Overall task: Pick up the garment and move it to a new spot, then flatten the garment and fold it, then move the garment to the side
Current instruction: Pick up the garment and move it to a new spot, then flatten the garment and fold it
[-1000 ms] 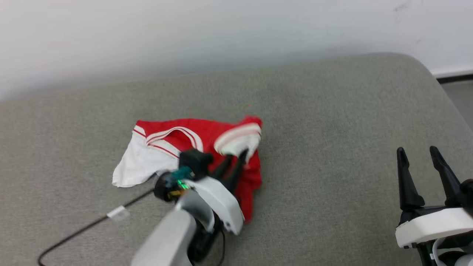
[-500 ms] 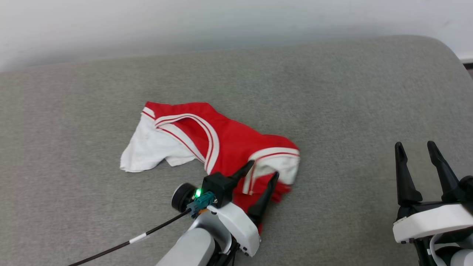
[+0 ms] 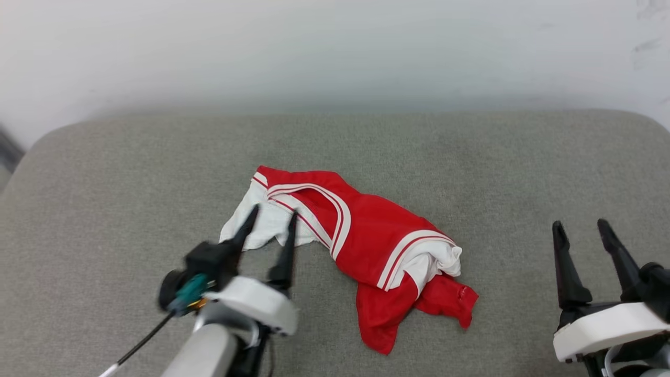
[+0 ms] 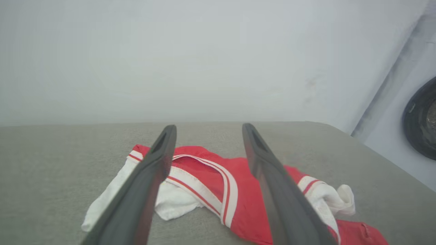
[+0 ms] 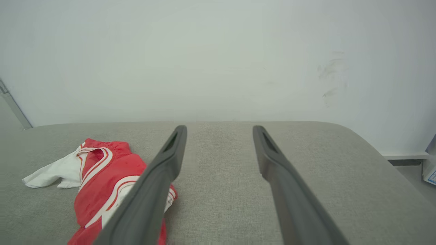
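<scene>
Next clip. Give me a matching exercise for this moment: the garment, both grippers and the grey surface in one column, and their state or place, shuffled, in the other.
Column one
1. garment
2. left gripper
3. right gripper
4. grey surface

Column two
a. open, at the lower right of the head view, touching nothing
b. crumpled, lying loose, held by nothing
c. padded, with rounded corners, lying under the clothing
d. open, fingertips high above the table, in front of the white sleeve in the head view

Pairs: 1-b; 2-d; 3-a; 4-c
</scene>
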Robot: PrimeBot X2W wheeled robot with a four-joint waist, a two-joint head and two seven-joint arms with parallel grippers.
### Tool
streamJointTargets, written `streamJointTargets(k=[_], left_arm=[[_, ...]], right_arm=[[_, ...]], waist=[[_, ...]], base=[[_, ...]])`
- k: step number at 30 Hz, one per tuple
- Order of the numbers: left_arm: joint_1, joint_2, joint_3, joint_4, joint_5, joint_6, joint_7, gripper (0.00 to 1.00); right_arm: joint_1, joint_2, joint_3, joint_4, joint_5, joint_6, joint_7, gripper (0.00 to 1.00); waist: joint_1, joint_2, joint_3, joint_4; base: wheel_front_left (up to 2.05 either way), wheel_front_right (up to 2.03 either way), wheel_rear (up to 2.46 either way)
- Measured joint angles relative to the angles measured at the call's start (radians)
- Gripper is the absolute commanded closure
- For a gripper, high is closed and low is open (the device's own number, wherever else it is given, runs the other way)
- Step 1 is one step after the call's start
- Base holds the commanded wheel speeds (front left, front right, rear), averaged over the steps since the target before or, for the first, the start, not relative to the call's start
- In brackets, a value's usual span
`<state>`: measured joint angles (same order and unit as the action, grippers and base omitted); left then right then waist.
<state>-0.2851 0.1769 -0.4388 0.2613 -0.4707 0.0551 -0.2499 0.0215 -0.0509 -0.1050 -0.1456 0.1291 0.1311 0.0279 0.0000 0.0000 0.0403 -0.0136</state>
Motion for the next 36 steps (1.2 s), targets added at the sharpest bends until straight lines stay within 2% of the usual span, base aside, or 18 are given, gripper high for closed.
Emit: streamJointTargets(k=[3,9,27,31,36], left_arm=[[0.051,0.043,0.053,-0.015,-0.009,0.026,-0.004,0.0],[0.138,0.109,0.095,-0.051,-0.025,0.041,-0.007,0.0],[0.177,0.124,0.087,-0.096,-0.035,0.046,0.0,0.0],[0.168,0.119,0.081,-0.109,-0.033,0.046,0.0,0.0],[0.151,0.104,0.071,-0.128,-0.025,0.042,-0.004,0.0]], right_arm=[[0.021,0.0,0.004,-0.002,0.0,0.0,0.009,0.0],[0.06,0.0,0.004,-0.01,-0.002,0.0,0.027,0.0],[0.084,0.0,-0.023,-0.015,-0.011,0.0,0.079,0.0],[0.053,-0.001,-0.07,0.029,0.016,0.0,0.156,0.0],[0.002,0.0,-0.051,0.08,0.008,0.0,0.355,0.0]], waist=[[0.0,0.0,-0.022,0.007],[0.0,0.0,-0.053,0.019],[0.0,0.0,-0.057,0.022],[0.0,0.0,-0.049,0.036],[0.0,0.0,-0.024,0.069]], base=[[0.0,0.0,0.0],[0.0,0.0,0.0],[0.0,0.0,0.0],[0.0,0.0,0.0],[0.0,0.0,0.0]])
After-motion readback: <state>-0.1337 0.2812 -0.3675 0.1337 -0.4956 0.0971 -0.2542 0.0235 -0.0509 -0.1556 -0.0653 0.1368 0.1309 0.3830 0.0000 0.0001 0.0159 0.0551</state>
